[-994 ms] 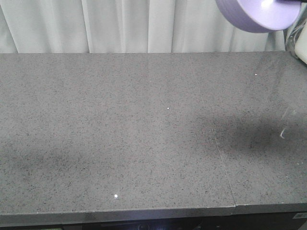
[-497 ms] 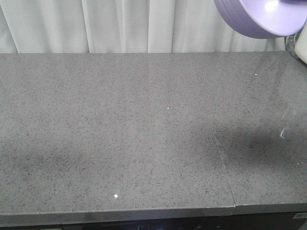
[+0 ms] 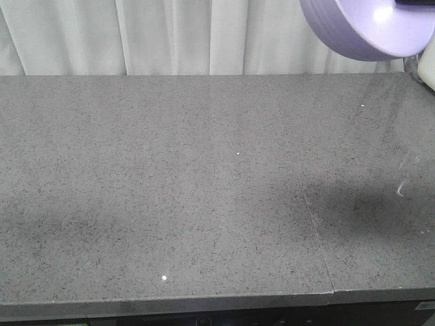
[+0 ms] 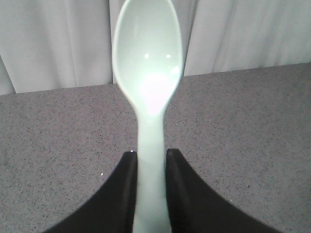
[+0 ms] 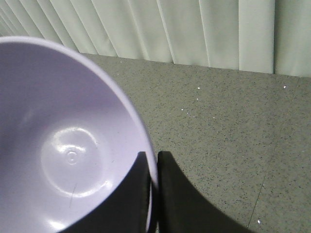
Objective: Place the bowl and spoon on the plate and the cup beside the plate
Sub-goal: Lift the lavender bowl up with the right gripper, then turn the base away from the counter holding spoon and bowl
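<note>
The pale mint-green spoon (image 4: 147, 63) sticks out ahead of my left gripper (image 4: 150, 156), scoop forward, above the grey counter; the jaws are shut on its handle. My right gripper (image 5: 154, 159) is shut on the rim of the lavender bowl (image 5: 63, 145), one finger inside and one outside. In the front view the bowl (image 3: 367, 30) hangs tilted high at the top right, above the counter's back right corner. The plate and the cup are out of view.
The grey speckled counter (image 3: 204, 190) fills the front view, with a seam (image 3: 316, 231) running to its front edge on the right. White curtains (image 3: 170, 34) hang behind it. A pale object (image 3: 428, 68) sits at the right edge.
In the front view the bowl has drifted slightly left and down and shows a little larger. The counter is unchanged.
</note>
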Controlling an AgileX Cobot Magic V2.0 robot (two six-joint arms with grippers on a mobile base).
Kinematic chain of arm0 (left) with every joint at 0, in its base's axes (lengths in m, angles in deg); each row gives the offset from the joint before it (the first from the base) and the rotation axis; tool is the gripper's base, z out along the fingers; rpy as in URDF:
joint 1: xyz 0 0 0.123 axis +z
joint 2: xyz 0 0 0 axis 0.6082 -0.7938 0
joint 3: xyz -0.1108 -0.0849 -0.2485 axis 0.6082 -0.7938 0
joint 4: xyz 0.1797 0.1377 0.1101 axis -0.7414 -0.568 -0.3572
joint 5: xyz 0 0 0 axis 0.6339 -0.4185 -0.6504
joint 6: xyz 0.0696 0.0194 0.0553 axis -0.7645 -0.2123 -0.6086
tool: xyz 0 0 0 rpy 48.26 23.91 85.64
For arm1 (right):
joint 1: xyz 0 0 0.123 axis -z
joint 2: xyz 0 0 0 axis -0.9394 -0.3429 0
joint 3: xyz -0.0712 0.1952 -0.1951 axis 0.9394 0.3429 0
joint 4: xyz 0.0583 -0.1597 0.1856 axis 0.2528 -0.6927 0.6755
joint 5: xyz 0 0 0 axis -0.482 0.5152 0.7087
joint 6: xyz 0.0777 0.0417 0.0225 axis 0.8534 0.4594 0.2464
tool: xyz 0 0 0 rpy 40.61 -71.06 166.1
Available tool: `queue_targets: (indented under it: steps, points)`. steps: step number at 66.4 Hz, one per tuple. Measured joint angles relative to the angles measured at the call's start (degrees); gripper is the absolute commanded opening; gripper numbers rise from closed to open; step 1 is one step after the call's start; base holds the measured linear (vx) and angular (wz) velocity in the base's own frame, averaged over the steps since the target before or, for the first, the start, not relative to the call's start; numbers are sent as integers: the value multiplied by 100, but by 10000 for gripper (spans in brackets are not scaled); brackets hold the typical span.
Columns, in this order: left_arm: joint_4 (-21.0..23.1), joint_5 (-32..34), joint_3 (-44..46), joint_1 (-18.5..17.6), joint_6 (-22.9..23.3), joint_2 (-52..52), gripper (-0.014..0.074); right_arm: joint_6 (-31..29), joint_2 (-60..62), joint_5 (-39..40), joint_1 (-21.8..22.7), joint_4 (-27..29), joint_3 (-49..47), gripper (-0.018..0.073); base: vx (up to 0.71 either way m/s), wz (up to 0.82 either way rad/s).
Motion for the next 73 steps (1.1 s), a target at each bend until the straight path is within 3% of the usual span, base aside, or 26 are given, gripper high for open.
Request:
queue_targets:
  steps: [73]
  points:
    - [0,0,0,0,0,0,-6,0,0,-12,0,0,0,-10,0,-2]
